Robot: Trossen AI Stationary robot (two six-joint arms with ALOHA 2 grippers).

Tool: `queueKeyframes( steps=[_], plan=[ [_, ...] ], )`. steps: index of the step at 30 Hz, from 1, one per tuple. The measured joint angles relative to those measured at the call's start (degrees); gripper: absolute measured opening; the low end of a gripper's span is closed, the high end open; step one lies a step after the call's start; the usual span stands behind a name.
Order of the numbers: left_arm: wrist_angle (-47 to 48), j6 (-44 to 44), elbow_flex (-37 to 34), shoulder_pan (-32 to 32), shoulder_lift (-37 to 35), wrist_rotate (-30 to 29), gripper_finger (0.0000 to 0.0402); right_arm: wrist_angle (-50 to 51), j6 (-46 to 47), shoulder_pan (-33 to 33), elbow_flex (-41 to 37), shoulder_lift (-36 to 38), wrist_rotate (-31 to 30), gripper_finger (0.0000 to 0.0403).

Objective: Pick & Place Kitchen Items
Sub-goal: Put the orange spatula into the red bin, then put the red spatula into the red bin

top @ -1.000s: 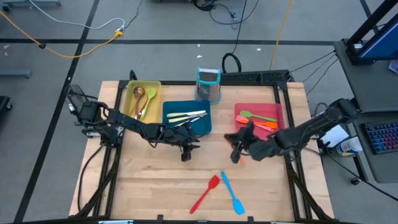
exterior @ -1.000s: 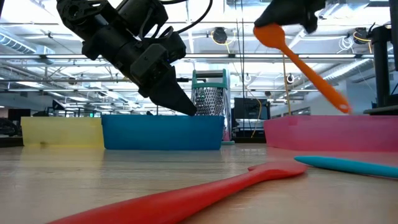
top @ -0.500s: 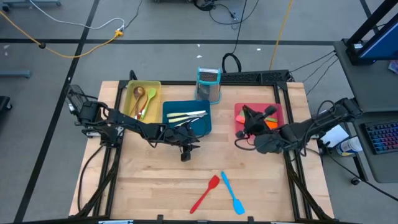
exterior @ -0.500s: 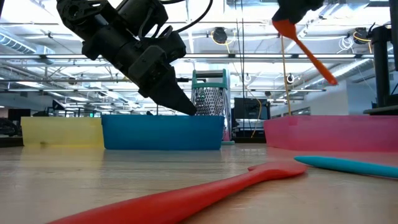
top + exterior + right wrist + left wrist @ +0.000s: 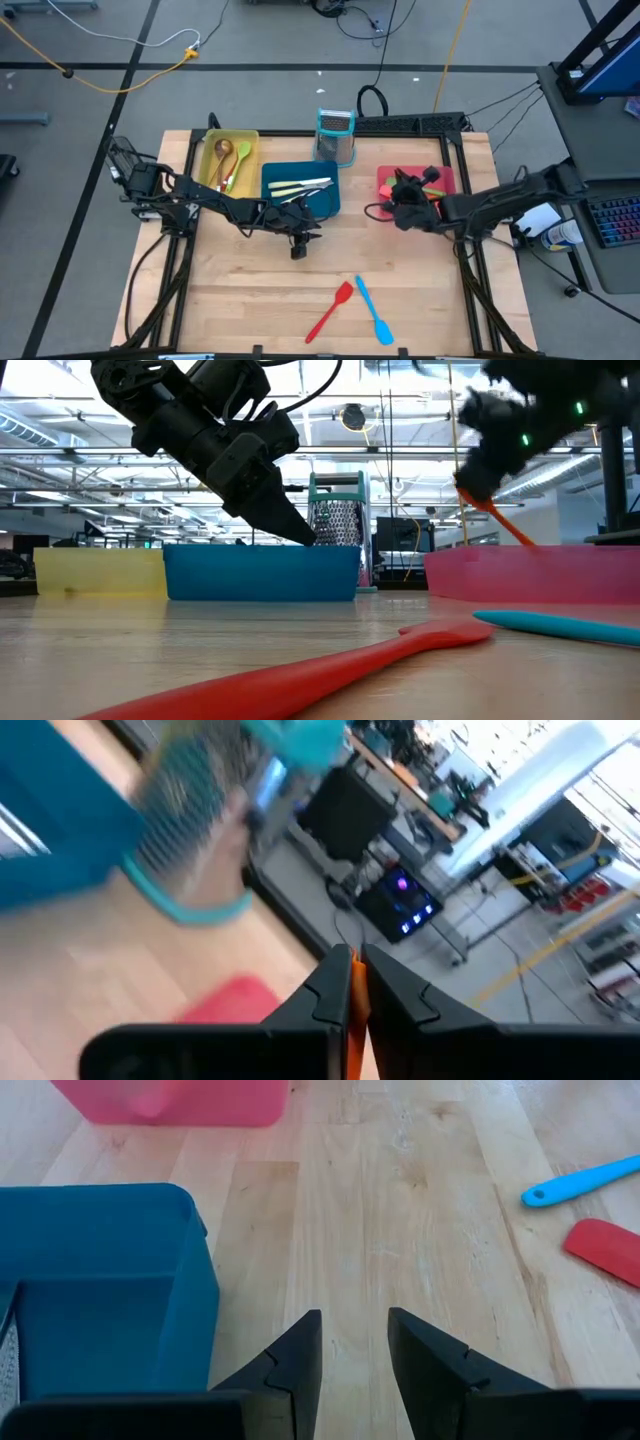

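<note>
My right gripper (image 5: 403, 197) is over the red tray (image 5: 446, 172), shut on an orange spatula (image 5: 503, 522). The tray holds a green spatula (image 5: 432, 176) and another orange one (image 5: 434, 201). A red spatula (image 5: 330, 311) and a blue spatula (image 5: 373, 310) lie flat on the table near its front edge. My left gripper (image 5: 298, 246) hangs open and empty by the blue tray's (image 5: 322, 205) near right corner; it also shows in the left wrist view (image 5: 355, 1342). My right gripper pinches the orange spatula's upper end (image 5: 352, 982) between its two fingers; only a thin orange edge shows between them. The spatula hangs slanting down from the gripper, and its lower end (image 5: 524, 541) goes behind the red tray's wall.
The blue tray holds cream-handled knives (image 5: 298, 186). The yellow tray (image 5: 212, 141) at the far left holds a wooden spoon (image 5: 224, 155) and a green spoon (image 5: 241, 158). A metal grater with a teal top (image 5: 336, 134) stands at the far edge.
My right gripper has carried the orange spatula from the table's middle toward the far right, over the red tray, then down. The spatula has sunk with it; its lower end now dips behind the tray's wall.
</note>
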State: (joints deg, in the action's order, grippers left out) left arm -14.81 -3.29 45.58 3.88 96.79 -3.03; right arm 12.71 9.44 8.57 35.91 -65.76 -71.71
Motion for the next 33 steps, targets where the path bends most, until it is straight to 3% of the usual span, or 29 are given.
queueKeyframes(
  steps=[3, 7, 18, 33],
  plan=[
    [0.0, 0.02, 0.0, 0.0, 0.0, 0.0, 0.012, 0.04, 3.1, -1.9, -4.35, -0.02, 0.77, 0.0013],
    [-0.02, 0.05, -0.01, 0.0, 0.0, -0.01, 0.012, -0.04, 2.27, -4.41, -8.35, -0.02, 7.33, 0.0014],
    [-1.59, -0.02, -0.01, -0.04, 0.0, -0.02, 0.012, -0.05, 0.48, -7.49, -12.19, -0.04, 19.48, 0.0058],
    [-2.71, -2.47, -0.01, -0.04, 0.0, -0.04, 0.012, -3.33, 2.53, -7.47, -12.36, -0.02, 19.59, 0.0134]
  ],
)
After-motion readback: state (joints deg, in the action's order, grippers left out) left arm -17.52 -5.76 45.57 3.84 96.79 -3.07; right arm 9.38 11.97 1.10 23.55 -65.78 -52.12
